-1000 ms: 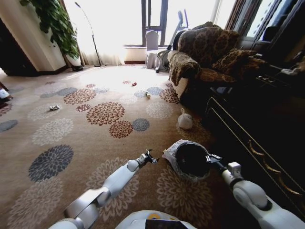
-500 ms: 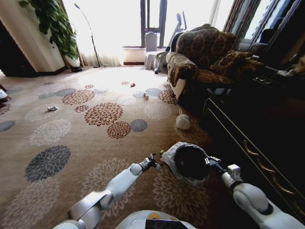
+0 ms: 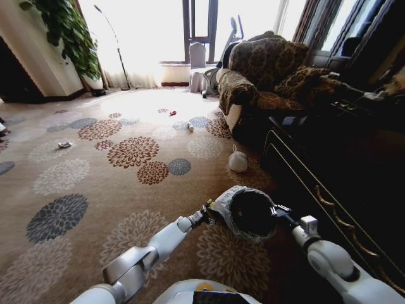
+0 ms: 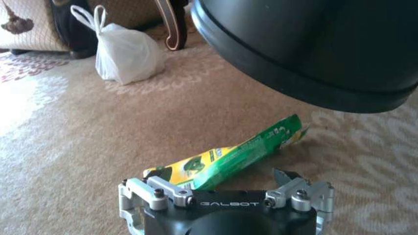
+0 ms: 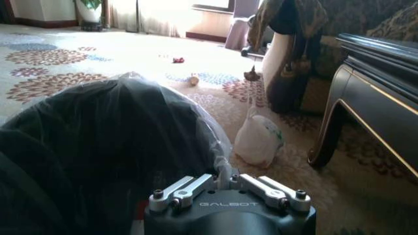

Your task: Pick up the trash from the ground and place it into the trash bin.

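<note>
Right now, by label:

Bin: the small black trash bin [image 3: 253, 212], lined with a crinkled clear bag, is held off the floral carpet [image 3: 76, 183] and tipped so its mouth faces the head camera. All places below are given from this bin.

Right gripper: the right gripper [image 3: 278, 211] is at the bin's rim on the cabinet side, fingers closed tight on the rim and liner, as the right wrist view shows [image 5: 225, 182].

Left gripper: the left gripper [image 3: 207, 212] is low near the carpet on the bin's opposite side. In the left wrist view its fingers [image 4: 287, 177] stand apart, and a flattened green wrapper [image 4: 228, 156] lies between them on the carpet; I cannot tell whether they touch it. The bin's dark underside [image 4: 313, 49] hangs just above.

Knotted bag: a white knotted plastic bag [image 3: 238, 161] sits beyond the bin, near the foot of the sofa [image 3: 266, 76].

Other litter: a small pale item [image 3: 190, 127] and a red scrap [image 3: 172, 113] lie farther off toward the window; a small white scrap [image 3: 64, 145] lies well apart across the carpet.

Edges: a dark cabinet [image 3: 329, 183] runs close along the bin's right-arm side.

Open room: wide bare carpet stretches from the bin on the left-arm side.
</note>
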### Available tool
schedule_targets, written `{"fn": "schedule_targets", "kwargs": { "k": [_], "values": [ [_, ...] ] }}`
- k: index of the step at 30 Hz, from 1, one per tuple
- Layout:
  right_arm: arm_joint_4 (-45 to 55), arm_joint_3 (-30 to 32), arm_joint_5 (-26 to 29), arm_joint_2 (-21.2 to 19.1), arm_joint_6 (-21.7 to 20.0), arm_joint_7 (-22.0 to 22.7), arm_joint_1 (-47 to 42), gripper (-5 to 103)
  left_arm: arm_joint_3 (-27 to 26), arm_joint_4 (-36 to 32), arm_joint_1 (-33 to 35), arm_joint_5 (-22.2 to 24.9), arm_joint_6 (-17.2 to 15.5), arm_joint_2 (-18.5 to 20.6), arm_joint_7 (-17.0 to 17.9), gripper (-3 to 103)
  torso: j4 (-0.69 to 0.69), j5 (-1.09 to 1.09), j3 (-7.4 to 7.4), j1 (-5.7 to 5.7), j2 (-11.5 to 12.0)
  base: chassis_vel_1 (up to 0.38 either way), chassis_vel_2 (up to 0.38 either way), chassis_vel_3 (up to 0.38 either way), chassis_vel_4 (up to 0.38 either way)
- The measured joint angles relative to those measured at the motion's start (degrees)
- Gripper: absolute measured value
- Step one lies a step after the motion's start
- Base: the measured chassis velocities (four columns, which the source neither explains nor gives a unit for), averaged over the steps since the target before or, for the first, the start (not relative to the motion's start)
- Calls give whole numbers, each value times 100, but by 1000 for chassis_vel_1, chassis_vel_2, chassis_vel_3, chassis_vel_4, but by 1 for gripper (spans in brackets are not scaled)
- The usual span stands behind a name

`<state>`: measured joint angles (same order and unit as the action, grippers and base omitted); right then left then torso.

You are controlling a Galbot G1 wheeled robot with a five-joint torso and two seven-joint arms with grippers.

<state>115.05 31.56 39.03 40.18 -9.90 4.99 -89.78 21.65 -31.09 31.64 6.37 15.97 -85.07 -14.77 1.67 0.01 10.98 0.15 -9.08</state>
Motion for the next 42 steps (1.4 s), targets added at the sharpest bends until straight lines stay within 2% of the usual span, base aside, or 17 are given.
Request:
{"fn": "schedule_targets", "kwargs": {
  "k": [4, 6, 8, 23, 27, 30, 35, 37, 38, 41, 42],
  "values": [
    [3, 102, 144, -15, -3, 14, -3, 2, 51, -101, 34, -19, -42, 33, 94, 100, -6, -1, 0, 0, 0, 0, 0, 0, 0],
    [6, 136, 180, -19, -9, 13, -14, 2, 65, -151, 68, -19, -44, 77, 112, 100, -5, 0, 0, 0, 0, 0, 0, 0, 0],
    [12, 232, 212, -26, -63, -39, -63, 2, 59, -220, 144, -28, -45, 156, 152, 100, 2, -1, 0, 0, 0, 0, 0, 0, 0],
    [17, 240, 114, 122, 25, -141, -318, 2, -227, -290, 326, -382, 26, 146, 208, 100, -2, -3, 0, 0, 0, -52, -43, 47, 45],
    [-3, 219, 108, 176, 110, -163, -326, 2, -295, -246, 336, -440, 37, 143, 196, 100, -4, 3, 0, 0, 0, -116, -118, 106, 91],
    [-28, 255, 100, 189, 178, -259, -413, 2, -729, -118, 400, -653, 37, -32, 249, 100, -4, -2, 0, 0, 0, -35, -36, 25, 25],
    [-19, 309, 101, 179, 186, -277, -474, 2, -1007, 44, 423, -837, 37, -102, 265, 100, 1, -3, 0, 0, 0, 0, 0, 0, 0],
    [-3, 317, 102, 170, 186, -277, -489, 2, -1452, 330, 403, -1199, 37, -294, 218, 101, 2, 0, 0, -1, 0, 0, 0, 0, 0],
    [27, 322, 101, 152, 182, -277, -516, 2, -1782, 546, 370, -1368, 37, -472, 190, 98, 1, -1, 0, 0, 0, 0, 0, 0, 0],
    [66, 341, 102, 136, 170, -275, -552, 2, -1967, 667, 355, -1408, 35, -574, 172, 94, -3, 0, 0, -1, 0, 0, 0, 0, 0],
    [99, 378, 105, 126, 146, -266, -583, 2, -2060, 718, 362, -1449, 33, -626, 160, 85, -4, 0, 0, 0, 0, 0, 0, 0, 0]
  ]
}}
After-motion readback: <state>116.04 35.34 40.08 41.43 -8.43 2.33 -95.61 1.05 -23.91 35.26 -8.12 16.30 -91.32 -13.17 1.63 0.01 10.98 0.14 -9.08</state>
